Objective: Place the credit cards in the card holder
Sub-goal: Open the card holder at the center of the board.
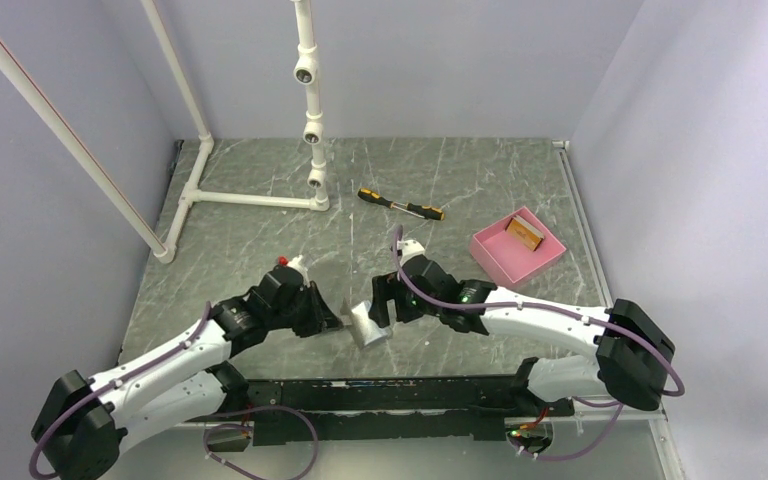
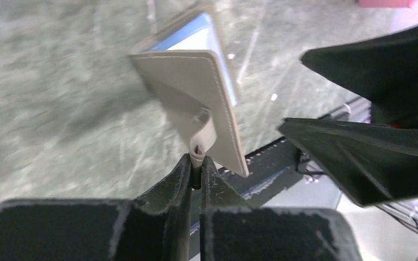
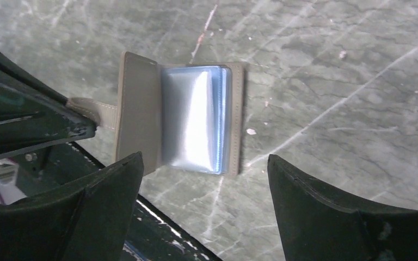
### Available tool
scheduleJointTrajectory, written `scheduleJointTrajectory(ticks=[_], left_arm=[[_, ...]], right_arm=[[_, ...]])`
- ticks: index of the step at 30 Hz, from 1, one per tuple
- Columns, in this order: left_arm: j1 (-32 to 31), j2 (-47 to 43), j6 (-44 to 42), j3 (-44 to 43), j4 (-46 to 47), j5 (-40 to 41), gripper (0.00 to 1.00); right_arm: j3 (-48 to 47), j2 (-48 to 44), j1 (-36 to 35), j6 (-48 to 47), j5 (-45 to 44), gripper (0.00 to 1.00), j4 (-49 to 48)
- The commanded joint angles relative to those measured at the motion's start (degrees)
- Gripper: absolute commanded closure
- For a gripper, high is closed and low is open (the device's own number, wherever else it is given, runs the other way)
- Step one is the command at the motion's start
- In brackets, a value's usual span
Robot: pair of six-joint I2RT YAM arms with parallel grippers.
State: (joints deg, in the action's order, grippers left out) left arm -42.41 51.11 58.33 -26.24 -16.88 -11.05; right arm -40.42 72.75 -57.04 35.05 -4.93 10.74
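The grey card holder (image 1: 368, 326) lies open near the table's front edge, between my two grippers. In the right wrist view its light blue pocket (image 3: 195, 117) faces up and no card shows in it. My left gripper (image 2: 196, 162) is shut on the holder's small grey strap tab and holds the grey cover (image 2: 190, 76) tilted up. It also shows in the top view (image 1: 338, 322). My right gripper (image 3: 204, 163) is open and empty, its jaws wide apart just above the holder (image 1: 384, 310). A tan credit card (image 1: 525, 235) lies in the pink tray (image 1: 495, 258). No dark cards show.
A black and yellow screwdriver (image 1: 400, 204) lies at the back middle. A white pipe frame (image 1: 250, 198) stands at the back left. The black base rail (image 1: 390, 392) runs along the front edge just below the holder.
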Motion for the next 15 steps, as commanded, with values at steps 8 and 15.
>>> scheduleJointTrajectory(ticks=[8,15], left_arm=[[-0.21,0.35,11.58,3.66,-18.22,14.28,1.00],[-0.25,0.88,11.68,4.10,-18.45,12.72,0.91]], right_arm=[[1.90,5.67,6.72,6.17,16.50,0.30,-12.43],[-0.31,12.86,6.94,5.21,21.19,0.40,-14.65]])
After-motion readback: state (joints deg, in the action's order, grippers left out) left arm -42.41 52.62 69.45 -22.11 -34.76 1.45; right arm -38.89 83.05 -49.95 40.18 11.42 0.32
